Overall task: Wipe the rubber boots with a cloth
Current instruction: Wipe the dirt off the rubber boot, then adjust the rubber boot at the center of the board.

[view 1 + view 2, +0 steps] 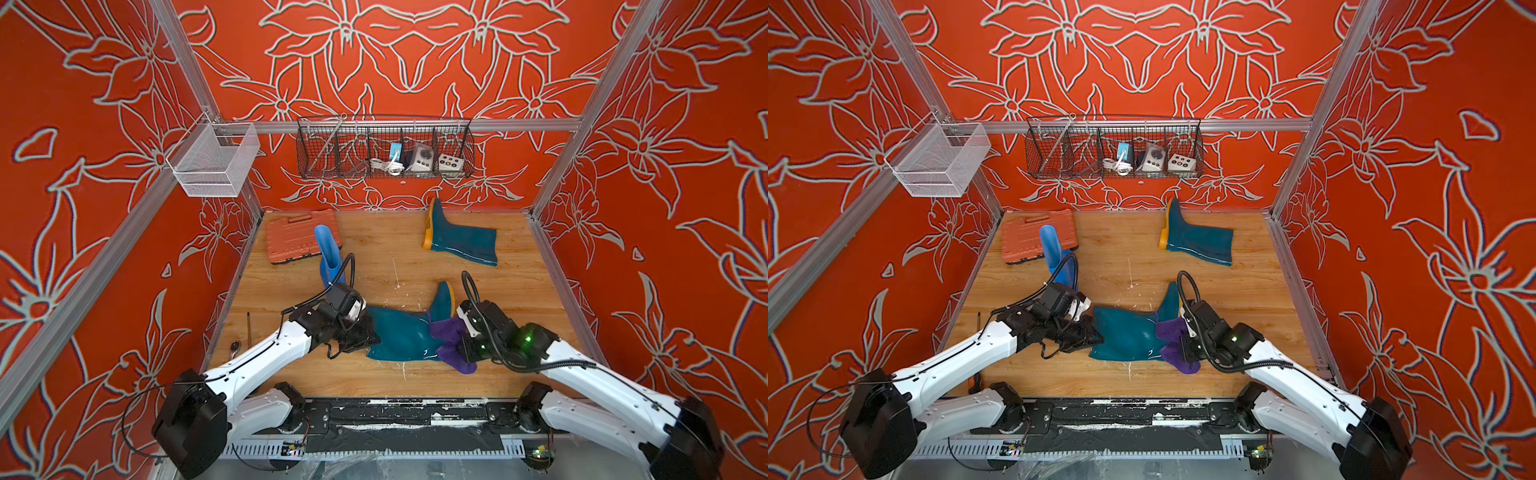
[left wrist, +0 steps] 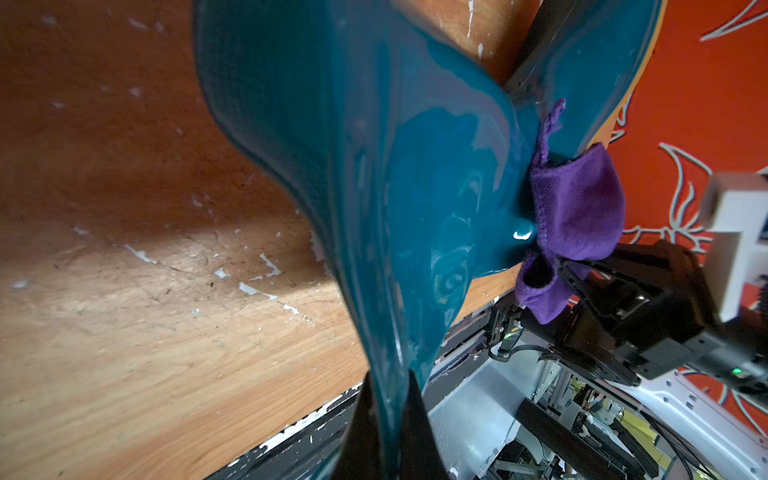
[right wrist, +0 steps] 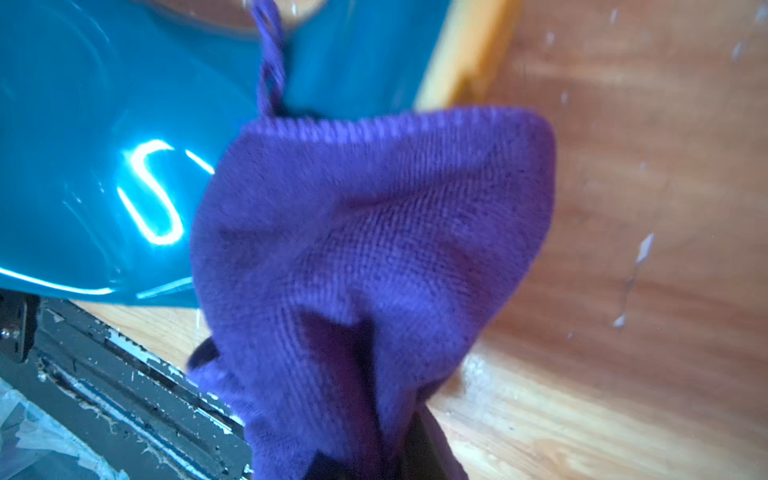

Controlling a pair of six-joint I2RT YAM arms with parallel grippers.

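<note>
Now our left claw pinches the near teal boot by its rim; our right claw grips the purple cloth at the ankle, shaft lying along the surface toward the left claw.

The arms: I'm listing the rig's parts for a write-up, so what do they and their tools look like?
The left arm and right arm have smooth white shells and bulky black joints. The left tool and right tool are black. A ribbed black cable loops over each wrist. A green light glows near the right wrist.
</note>
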